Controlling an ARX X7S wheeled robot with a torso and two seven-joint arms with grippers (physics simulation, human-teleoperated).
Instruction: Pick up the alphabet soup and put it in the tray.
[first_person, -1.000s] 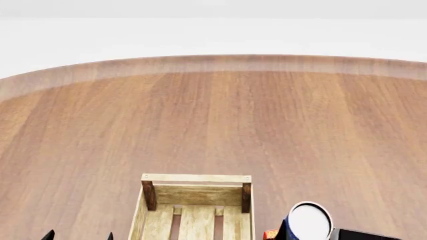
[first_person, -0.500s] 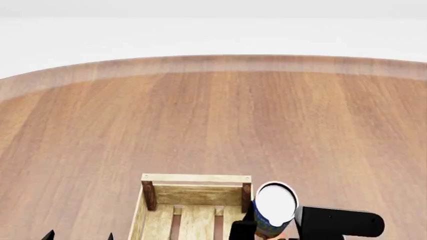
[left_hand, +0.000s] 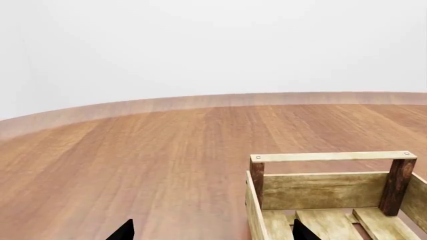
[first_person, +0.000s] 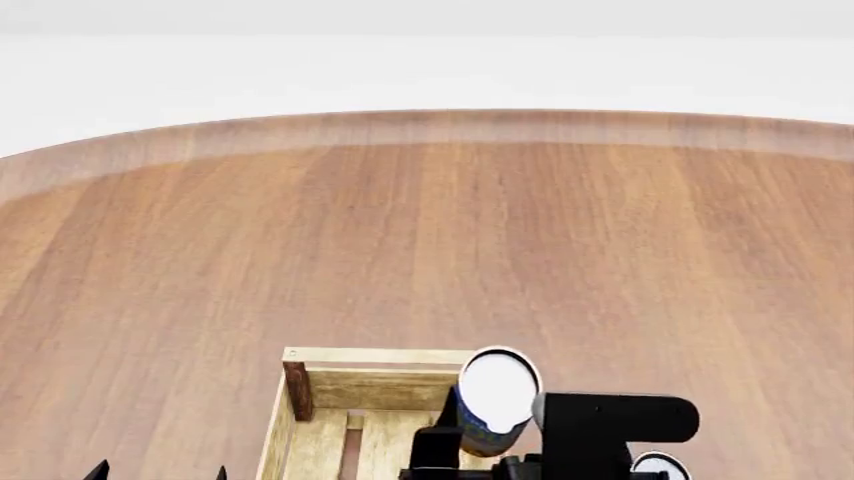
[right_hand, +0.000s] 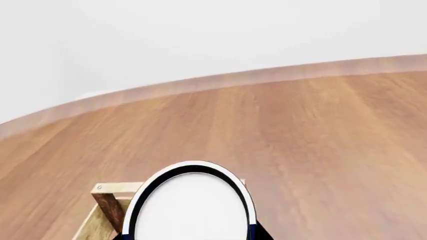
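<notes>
While the right gripper holds the alphabet soup clamped between its black fingers, the can stands upright in the air above the far right corner of the tray. From the head view its white top covers that corner post of the crate, and the blue label shows below the lid. The can does not touch the slats; it hangs over the crate's right side. A second white round top is partly visible to the right of the tray, at the lower edge of the head view, behind the black arm; which thing it belongs to I cannot tell.

The left gripper is to the left of the tray, with only two dark fingertips visible, set well apart and with nothing between them.

The tray rests on the round wooden table, at its near side.
</notes>
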